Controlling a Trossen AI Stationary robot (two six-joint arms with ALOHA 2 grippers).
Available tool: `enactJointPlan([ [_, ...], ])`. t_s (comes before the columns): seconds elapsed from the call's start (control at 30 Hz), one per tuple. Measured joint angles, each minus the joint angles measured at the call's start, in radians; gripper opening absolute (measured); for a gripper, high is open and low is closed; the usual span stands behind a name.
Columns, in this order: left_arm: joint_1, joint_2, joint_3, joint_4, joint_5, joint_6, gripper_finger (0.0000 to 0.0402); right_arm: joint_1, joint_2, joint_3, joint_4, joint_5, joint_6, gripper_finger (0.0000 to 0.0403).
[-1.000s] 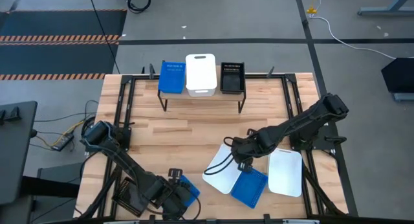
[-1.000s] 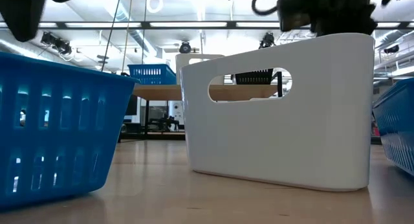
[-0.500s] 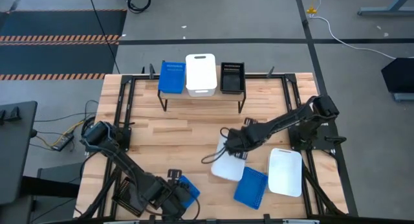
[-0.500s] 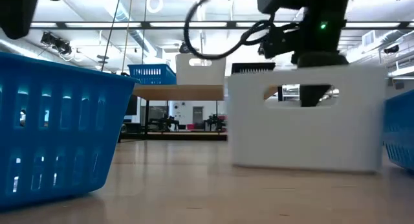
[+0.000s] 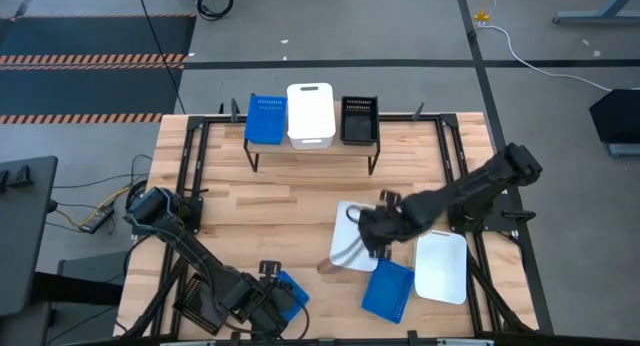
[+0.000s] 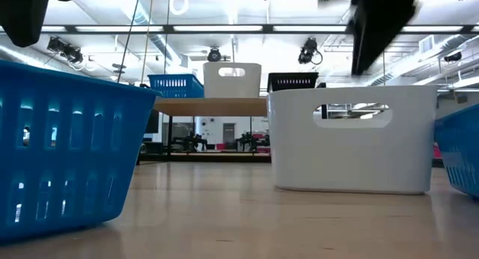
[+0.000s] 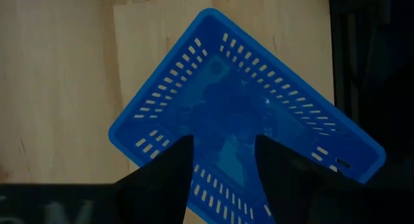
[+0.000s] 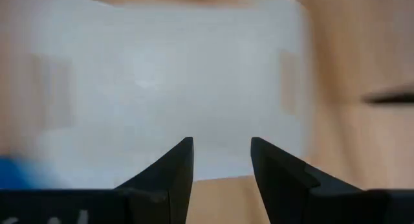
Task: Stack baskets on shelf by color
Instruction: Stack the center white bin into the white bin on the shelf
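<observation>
Right gripper (image 5: pixel 372 236), my fingers parted and empty, hovers over the white basket (image 5: pixel 350 229) at centre-right; next I must descend, pinch its rim, carry it to the shelf (image 5: pixel 312 144).

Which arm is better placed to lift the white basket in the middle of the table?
Right. Its open end effector hovers directly over the white basket, while the left end effector is at the near table edge over a blue basket.
</observation>
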Motion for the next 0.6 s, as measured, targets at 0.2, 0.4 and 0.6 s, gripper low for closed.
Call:
enactJointPlan([
  [0.2,0.0,0.001,0.0,0.0,0.0,-0.02,0.0172,0.165,0.055,0.073,0.13,-0.067,0.018,0.0162],
  [0.4,0.0,0.001,0.0,0.001,0.0,-0.044,0.0172,0.225,0.167,0.106,0.126,-0.031,0.041,0.0162],
  [0.6,0.0,0.001,0.0,0.0,0.0,-0.046,0.0172,0.2,0.257,0.107,0.127,-0.033,0.025,0.0162],
])
